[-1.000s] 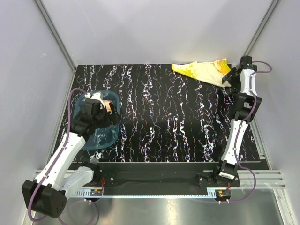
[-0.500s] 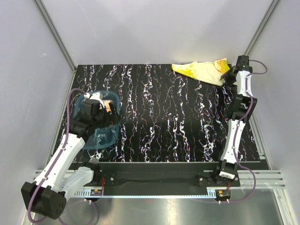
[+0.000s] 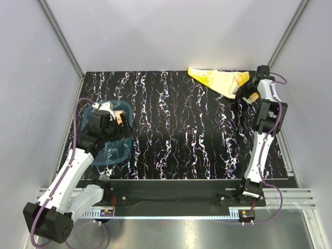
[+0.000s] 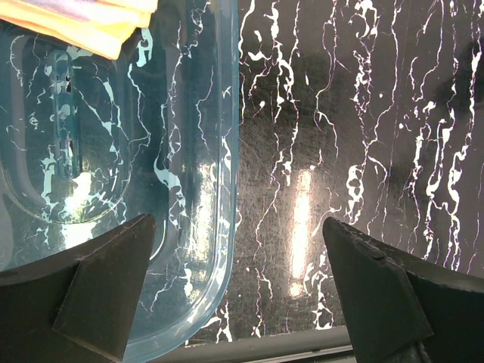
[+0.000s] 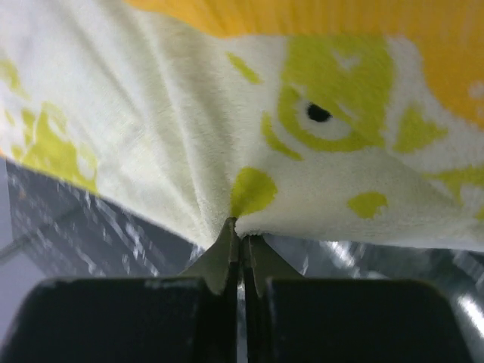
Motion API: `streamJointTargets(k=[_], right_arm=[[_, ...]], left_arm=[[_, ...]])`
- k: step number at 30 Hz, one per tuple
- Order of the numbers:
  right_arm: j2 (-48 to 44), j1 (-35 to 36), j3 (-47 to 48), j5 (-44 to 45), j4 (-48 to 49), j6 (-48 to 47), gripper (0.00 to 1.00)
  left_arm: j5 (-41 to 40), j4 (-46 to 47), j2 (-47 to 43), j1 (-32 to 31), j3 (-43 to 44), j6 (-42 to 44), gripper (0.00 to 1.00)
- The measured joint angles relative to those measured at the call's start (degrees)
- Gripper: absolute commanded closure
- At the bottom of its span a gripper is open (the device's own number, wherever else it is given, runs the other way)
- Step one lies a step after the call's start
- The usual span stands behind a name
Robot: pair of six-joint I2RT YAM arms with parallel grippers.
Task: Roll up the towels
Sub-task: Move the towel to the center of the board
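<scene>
The yellow and cream towel (image 3: 218,80) lies crumpled at the table's far right corner. My right gripper (image 3: 245,92) is at its near right edge. In the right wrist view this gripper (image 5: 242,227) is shut on a pinched fold of the yellow towel (image 5: 249,113). The orange-pink towel (image 4: 83,19) lies in the far end of the teal tray (image 4: 215,151); from above only a peach bit of the towel (image 3: 121,117) shows beside my left gripper (image 3: 111,126). The left gripper (image 4: 238,257) is open above the tray's rim, holding nothing.
The translucent teal tray (image 3: 111,151) sits on the left of the black marbled table (image 3: 181,135). Grey walls with metal corner rails enclose the table at the left, back and right. The table's near edge (image 4: 249,344) shows under the left fingers.
The right gripper has closed from open onto the yellow towel's edge, and the towel has bunched and shifted slightly left and back. The left arm has barely moved.
</scene>
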Motion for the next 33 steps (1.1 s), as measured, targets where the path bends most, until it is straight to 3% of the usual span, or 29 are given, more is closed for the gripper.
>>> streamJointTargets(k=[4, 5, 7, 8, 9, 12, 15, 17, 26, 33], right_arm=[[-12.57, 3.41, -10.43, -3.15, -3.41, -0.39, 1.00], [-16.65, 4.55, -12.13, -3.56, -4.13, -0.92, 0.94], [-25.49, 6.75, -14.60, -4.61, -6.08, -2.16, 0.58], [-30.21, 7.85, -16.00, -4.94, -6.82, -2.99, 0.47], [-36.11, 8.92, -18.82, -5.16, -6.67, -4.46, 0.29], [-54.62, 10.25, -31.78, -3.30, -7.04, -7.45, 0.16], [-69.59, 9.33, -45.81, 1.99, -8.68, -9.07, 0.16], [-73.29, 8.70, -51.28, 3.67, -9.64, -9.70, 0.19], [-68.81, 10.14, -69.42, 4.96, -8.26, -10.12, 0.33], [-65.59, 23.69, -72.32, 6.12, -3.21, -8.55, 0.33]], left_arm=[[-0.37, -0.02, -0.35, 0.00, 0.00, 0.20, 0.01], [-0.52, -0.04, -0.42, 0.00, 0.02, 0.26, 0.01], [-0.79, -0.07, -0.44, 0.00, 0.02, 0.39, 0.01], [-0.92, -0.11, -0.44, 0.00, 0.02, 0.42, 0.01], [-1.03, -0.22, -0.46, 0.00, 0.04, 0.44, 0.01], [-1.18, -0.20, -0.48, 0.00, 0.09, 0.48, 0.01], [-1.16, -0.17, -0.50, 0.00, 0.09, 0.59, 0.01], [-1.14, -0.15, -0.50, -0.02, 0.09, 0.61, 0.01], [-1.49, -0.07, -1.25, -0.26, 0.09, 0.63, 0.01], [-2.51, 0.33, -2.19, -0.92, 0.09, 0.83, 0.01]])
